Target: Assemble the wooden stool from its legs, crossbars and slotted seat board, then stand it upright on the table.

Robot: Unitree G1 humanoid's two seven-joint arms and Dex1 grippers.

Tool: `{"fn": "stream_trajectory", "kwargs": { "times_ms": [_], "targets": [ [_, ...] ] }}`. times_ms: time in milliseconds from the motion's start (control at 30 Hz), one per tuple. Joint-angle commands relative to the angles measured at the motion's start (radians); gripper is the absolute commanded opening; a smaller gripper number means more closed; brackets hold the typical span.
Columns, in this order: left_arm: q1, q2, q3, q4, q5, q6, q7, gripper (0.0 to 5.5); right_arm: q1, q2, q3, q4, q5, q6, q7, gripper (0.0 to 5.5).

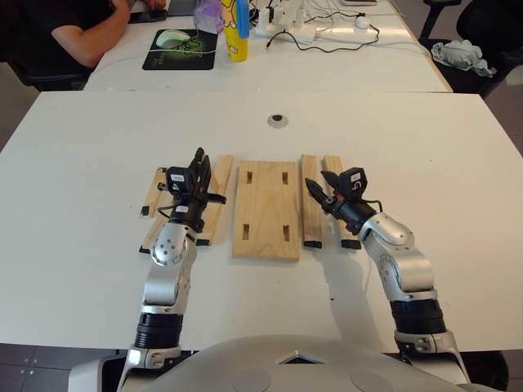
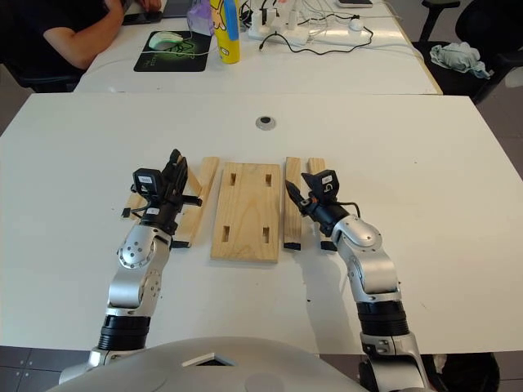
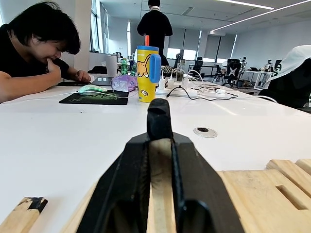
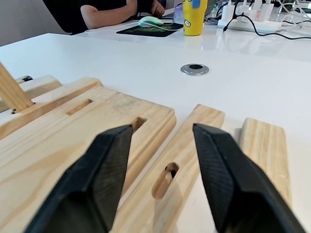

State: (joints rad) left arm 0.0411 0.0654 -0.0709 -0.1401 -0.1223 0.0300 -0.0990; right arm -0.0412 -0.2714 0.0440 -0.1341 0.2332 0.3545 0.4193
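White worktop [image 1: 441, 163]: right pincer [image 1: 316, 180] released, hovering astride slotted leg [image 1: 310, 232] lying twelve-to-six, seat board [image 1: 265, 208] just beside at its nine o'clock.

A white table [image 1: 98, 163] carries loose wooden parts. The slotted seat board [image 1: 265, 209] lies flat near its middle. A pair of bars [image 1: 310, 204] lies side by side just right of the board, and a cluster of bars [image 1: 221, 192] lies to its left. A round grey grommet [image 1: 278, 121] sits in the table beyond the board.

Got both arms stretched forward and low, left gripper [image 1: 199, 162] pinched closed, right gripper [image 1: 319, 184] spread apart.
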Motion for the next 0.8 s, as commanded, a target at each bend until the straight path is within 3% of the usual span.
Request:
{"fn": "stream_trajectory", "kwargs": {
  "times_ms": [33,300,433,600,800],
  "targets": [
    [0.019,0.023,-0.004,0.017,0.033,0.048,-0.009,0.89,-0.011,0.006,-0.003,0.017,-0.007,-0.015,-0.002,2.31],
    [0.007,0.026,0.026,-0.1,0.025,-0.022,-0.022,2.08,0.0,0.027,-0.004,0.047,-0.01,-0.045,-0.016,2.31],
    [-0.003,0.037,0.043,-0.249,0.011,-0.002,-0.024,2.08,0.002,0.031,0.001,0.07,-0.014,-0.064,-0.016,2.31],
    [-0.231,0.032,0.097,-0.3,-0.055,0.257,0.03,2.08,-0.002,0.04,-0.003,0.099,-0.023,-0.088,-0.025,2.31],
    [-0.405,0.037,0.161,-0.204,-0.157,0.509,0.048,1.26,-0.02,0.06,0.007,0.116,-0.035,-0.105,-0.032,2.31]
  ]
}}
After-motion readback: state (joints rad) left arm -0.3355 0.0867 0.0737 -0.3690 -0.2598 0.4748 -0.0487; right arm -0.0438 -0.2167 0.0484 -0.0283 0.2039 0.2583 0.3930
